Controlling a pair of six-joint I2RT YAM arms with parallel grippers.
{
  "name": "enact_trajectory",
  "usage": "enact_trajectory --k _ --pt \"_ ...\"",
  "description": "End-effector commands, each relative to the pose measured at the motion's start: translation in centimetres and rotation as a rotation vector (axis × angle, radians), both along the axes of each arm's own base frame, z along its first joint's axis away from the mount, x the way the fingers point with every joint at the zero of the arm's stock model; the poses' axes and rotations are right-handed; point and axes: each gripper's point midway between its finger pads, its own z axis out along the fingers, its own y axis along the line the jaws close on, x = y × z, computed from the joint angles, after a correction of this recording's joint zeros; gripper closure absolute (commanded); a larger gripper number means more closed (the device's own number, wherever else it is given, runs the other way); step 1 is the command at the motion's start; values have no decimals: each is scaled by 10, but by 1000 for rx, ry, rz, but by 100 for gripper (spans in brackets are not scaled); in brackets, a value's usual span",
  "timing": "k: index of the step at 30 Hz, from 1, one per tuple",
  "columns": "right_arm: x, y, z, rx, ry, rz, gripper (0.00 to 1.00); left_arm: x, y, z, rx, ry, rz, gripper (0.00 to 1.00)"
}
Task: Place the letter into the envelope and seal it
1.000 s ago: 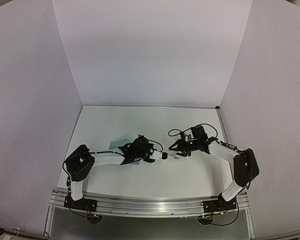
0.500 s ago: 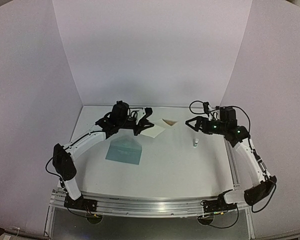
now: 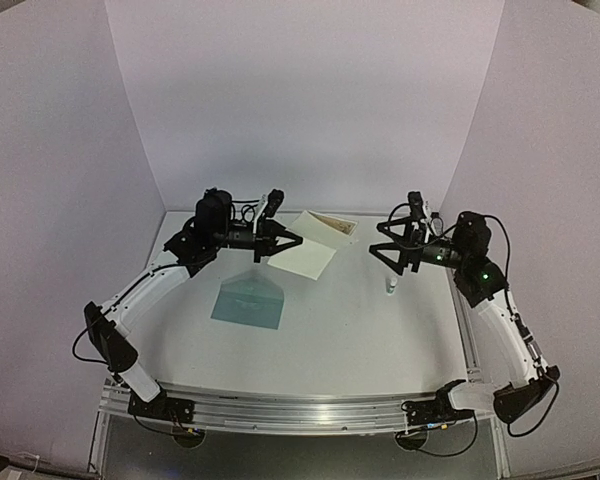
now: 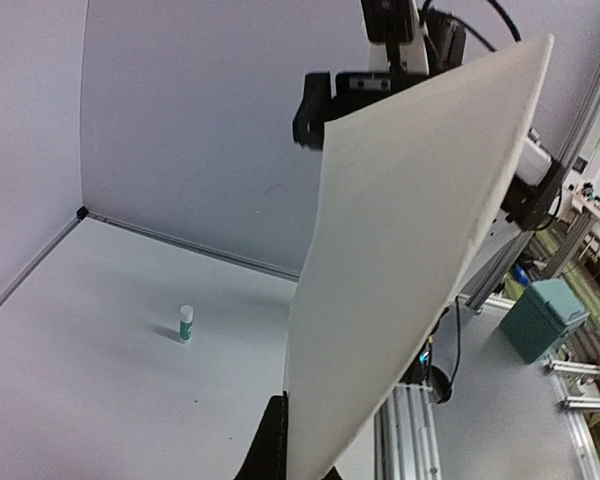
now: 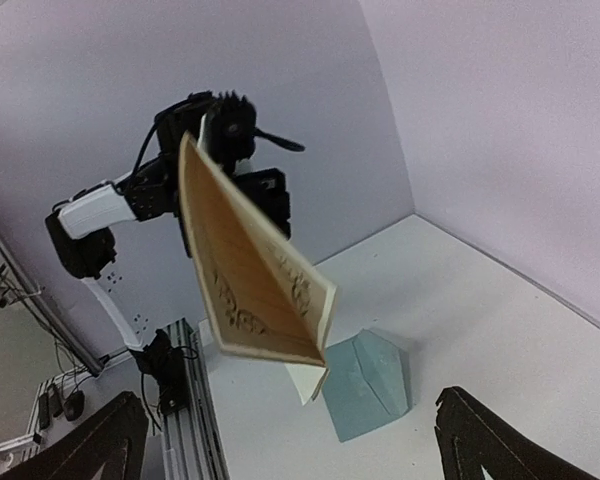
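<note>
Leftmost, the teal rectangular paper envelope [image 3: 248, 302] lies flat on the white table [image 3: 360, 330], long axis roughly side to side. I cannot tell whether the flap is open. Above it and toward the back wall, the left gripper [image 3: 277, 243] is clamped on one edge of the letter [image 3: 308, 250], a tan parchment-coloured sheet with a dark ornamental border. It hangs tilted in the air, free end toward the right arm. The envelope sits below and basewards of those fingers, so the left arm is much nearer. Further right a small green-and-white glue stick [image 3: 391, 287] stands upright. The right gripper [image 3: 396, 250] hovers near it, fingers wide apart, empty.
</note>
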Motion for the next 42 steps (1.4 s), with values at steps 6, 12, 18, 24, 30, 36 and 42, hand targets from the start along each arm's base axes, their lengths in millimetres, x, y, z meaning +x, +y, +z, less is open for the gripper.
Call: enact_trajectory --k 6,12,18,24,30,36,42 --pt "-27 42 14 77 -223 181 2 -24 15 75 -265 62 -54 100" --pt "-11 69 19 110 -220 195 2 -30 13 71 -280 54 -69 100" --pt "7 80 24 140 -182 172 14 -37 10 69 -281 26 -95 100" --pt "13 88 28 165 -133 214 82 -36 9 67 -284 36 -97 100" --pt "7 87 26 162 -136 237 100 -36 10 66 -283 40 -92 100" --pt "4 84 35 170 -163 222 100 -33 9 53 -255 87 -83 83" --pt "-5 80 46 172 -205 240 100 -34 17 35 -187 79 -77 65"
